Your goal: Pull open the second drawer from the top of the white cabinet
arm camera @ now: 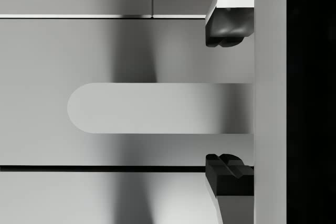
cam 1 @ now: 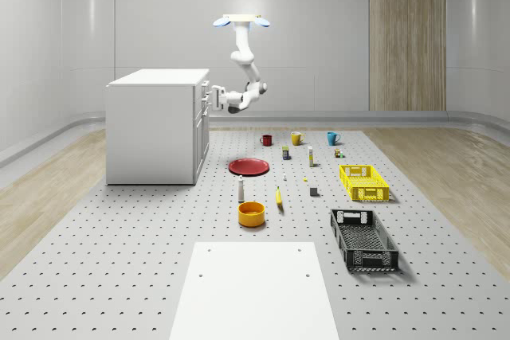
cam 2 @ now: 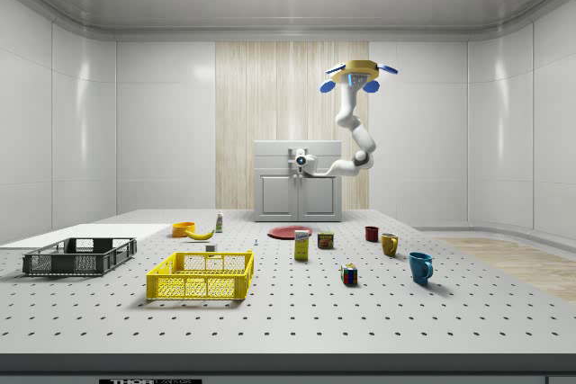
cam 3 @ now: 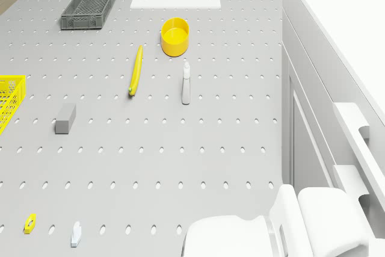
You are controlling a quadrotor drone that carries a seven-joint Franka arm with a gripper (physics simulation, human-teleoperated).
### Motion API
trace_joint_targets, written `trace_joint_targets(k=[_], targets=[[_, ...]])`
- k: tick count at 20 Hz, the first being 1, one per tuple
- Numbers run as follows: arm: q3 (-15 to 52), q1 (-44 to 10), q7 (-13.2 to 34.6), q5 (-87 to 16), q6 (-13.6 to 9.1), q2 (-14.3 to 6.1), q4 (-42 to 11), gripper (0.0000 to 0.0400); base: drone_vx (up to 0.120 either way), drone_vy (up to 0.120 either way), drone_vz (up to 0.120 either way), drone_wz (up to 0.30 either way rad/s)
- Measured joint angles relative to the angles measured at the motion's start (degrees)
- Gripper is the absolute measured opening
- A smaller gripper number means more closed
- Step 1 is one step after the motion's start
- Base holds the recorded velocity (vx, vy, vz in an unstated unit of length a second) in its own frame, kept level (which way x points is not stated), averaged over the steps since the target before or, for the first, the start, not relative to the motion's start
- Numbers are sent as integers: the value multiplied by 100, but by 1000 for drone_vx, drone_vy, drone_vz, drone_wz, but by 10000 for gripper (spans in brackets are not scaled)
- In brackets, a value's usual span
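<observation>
Currently the drone (cam 1: pixel 241 19) hovers beside the white cabinet (cam 1: pixel 155 125), arm reaching down to its drawer front. At the wrist view, the two-finger gripper (arm camera: pixel 229 103) stands open, dark pads (arm camera: pixel 226 32) straddling the rounded white bar handle (arm camera: pixel 157 107), nothing clamped yet. Whether this is the second drawer's handle I cannot confirm. Recommended: centre the bar between the pads, close firmly, then pull straight out, square to the cabinet face, to avoid slipping off.

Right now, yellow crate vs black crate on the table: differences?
The yellow crate is bright yellow; the black crate is dark. The yellow crate looks shorter and squarer; the black crate is longer and narrower. The black crate lies nearer the white mat. Both are open-topped, lattice-walled.
</observation>
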Motion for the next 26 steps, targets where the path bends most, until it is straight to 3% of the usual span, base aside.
trace_joint_targets(k=[1,4,8,9,10,13,26], targets=[[23,-20,-6,20,-7,15,4,300,0,0,0,0],[85,-86,-20,71,-35,50,14,203,0,0,0,0],[157,-181,-31,122,-83,84,20,138,0,0,0,0],[174,-204,10,126,-96,91,22,135,0,0,0,0],[165,-218,-296,200,-119,130,-21,137,0,0,0,0],[227,-298,-91,186,-155,125,7,116,0,0,0,0],[272,-614,91,42,-418,58,-17,130,0,0,0,0]])
